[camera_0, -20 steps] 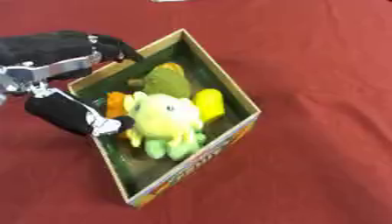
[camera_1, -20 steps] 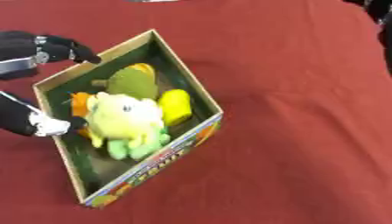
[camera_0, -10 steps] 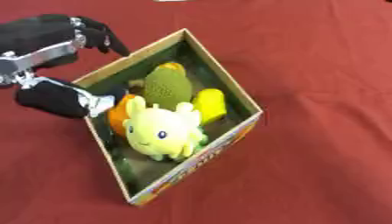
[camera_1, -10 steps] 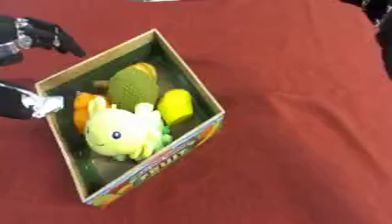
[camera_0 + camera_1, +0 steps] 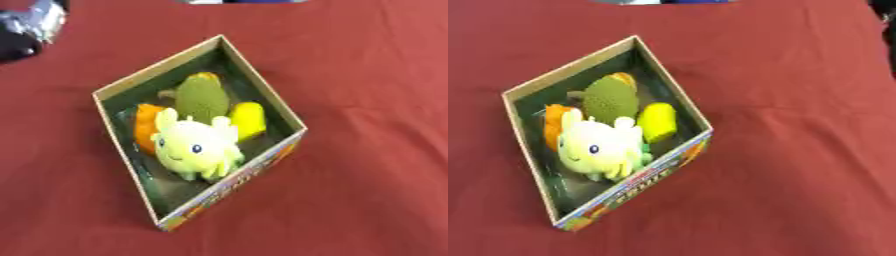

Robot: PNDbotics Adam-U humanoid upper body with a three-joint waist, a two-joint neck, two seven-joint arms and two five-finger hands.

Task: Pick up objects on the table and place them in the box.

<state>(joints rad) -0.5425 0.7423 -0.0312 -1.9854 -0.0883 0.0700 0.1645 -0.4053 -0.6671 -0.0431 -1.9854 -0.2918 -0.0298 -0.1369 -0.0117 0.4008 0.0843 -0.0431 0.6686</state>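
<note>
An open cardboard box point(image 5: 156, 66) sits askew on the red cloth. Inside it lies a pale yellow-green plush toy point(image 5: 197, 147), face up, at the near end. Behind the plush are a green bumpy fruit point(image 5: 201, 97), a yellow piece point(image 5: 248, 119) and an orange piece point(image 5: 144, 127). Only a blurred black and silver part of my left hand point(image 5: 31, 25) shows, at the top left corner of the left eye view, well away from the box. It holds nothing that I can see. Only a black part of my right hand shows, at the upper right edge of the right eye view.
The red tablecloth point(image 5: 798, 150) spreads all around the box, with wide room to the right and front. A dark edge point(image 5: 881, 30) shows at the upper right corner.
My left hand has pulled away from the box's left side, up and to the left, almost out of view. The plush toy stays in the box.
</note>
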